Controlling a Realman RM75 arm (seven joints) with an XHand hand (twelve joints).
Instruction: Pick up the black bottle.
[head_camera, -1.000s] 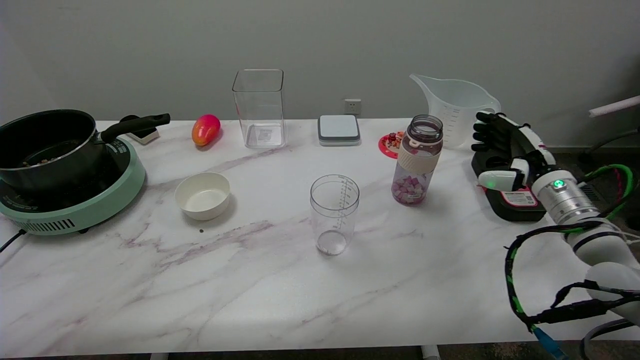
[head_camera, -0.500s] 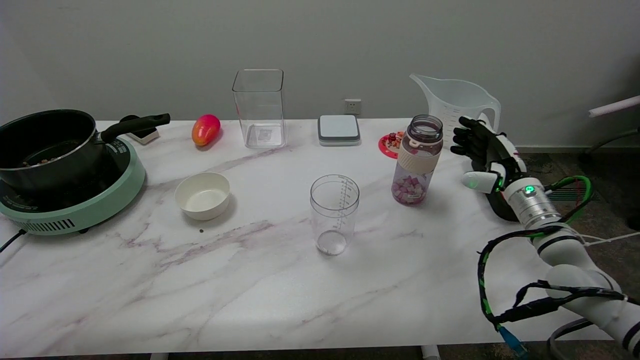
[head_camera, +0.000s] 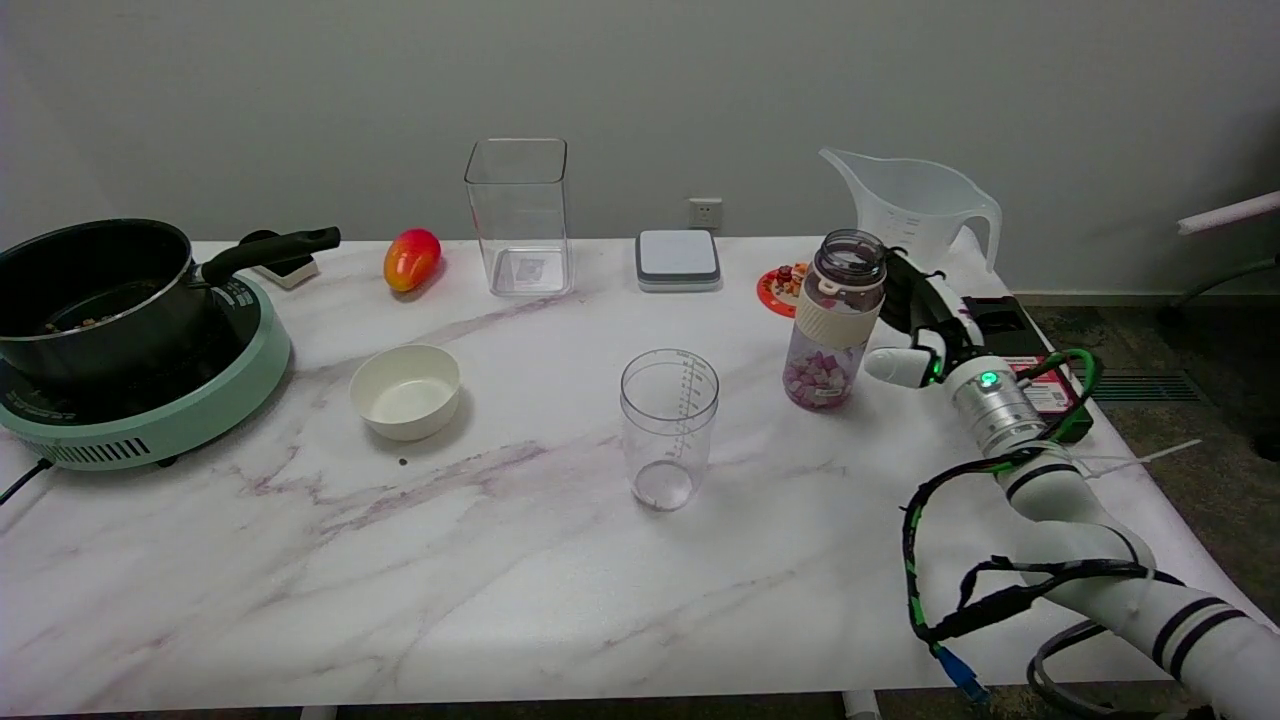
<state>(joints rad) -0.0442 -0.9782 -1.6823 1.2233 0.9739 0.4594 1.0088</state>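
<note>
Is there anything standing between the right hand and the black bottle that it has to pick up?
Nothing visible does. The right hand is right beside the black bottle, on its right, with an open path. The clear jug stands farther back, not between them. Whether the hand already touches the bottle cannot be told.

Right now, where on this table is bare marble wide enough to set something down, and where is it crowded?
Free: the whole near strip in front of the clear measuring cup and small white bowl, and the patch between them. Crowded: the far right, where the right hand sits beside the clear bottle with the beige band, near the translucent plastic jug.
</note>
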